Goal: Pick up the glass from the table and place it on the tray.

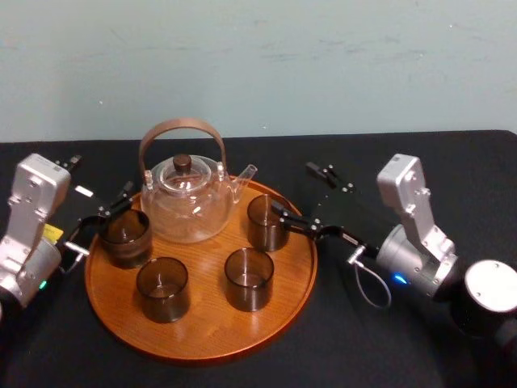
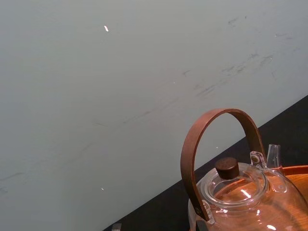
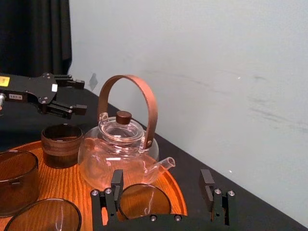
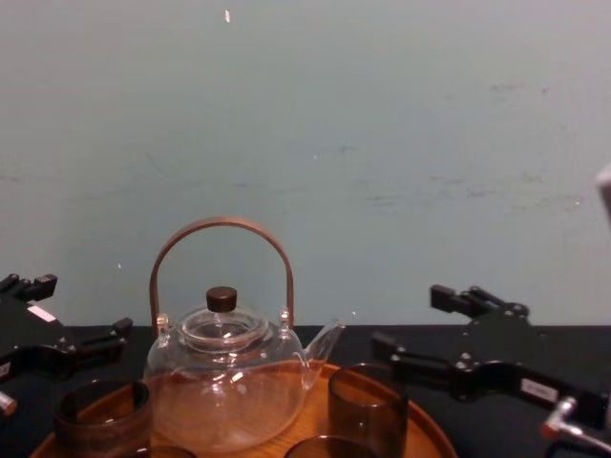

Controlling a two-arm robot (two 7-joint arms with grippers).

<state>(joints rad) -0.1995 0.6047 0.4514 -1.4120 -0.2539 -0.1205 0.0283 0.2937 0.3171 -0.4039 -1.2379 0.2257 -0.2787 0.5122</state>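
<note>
While a black table runs back to a scuffed pale-green wall, with a dark curtain at one side, your round wooden tray carries a glass teapot and four smoky glasses. Your right gripper, fingers spread apart, sits just beside the right-rear glass, which stands on the tray near the spout. Your left gripper, fingers likewise apart, is close by the left-rear glass. The chest view cuts off the tray's front. A white label and a yellow tag on the left arm carry print too small to read.
</note>
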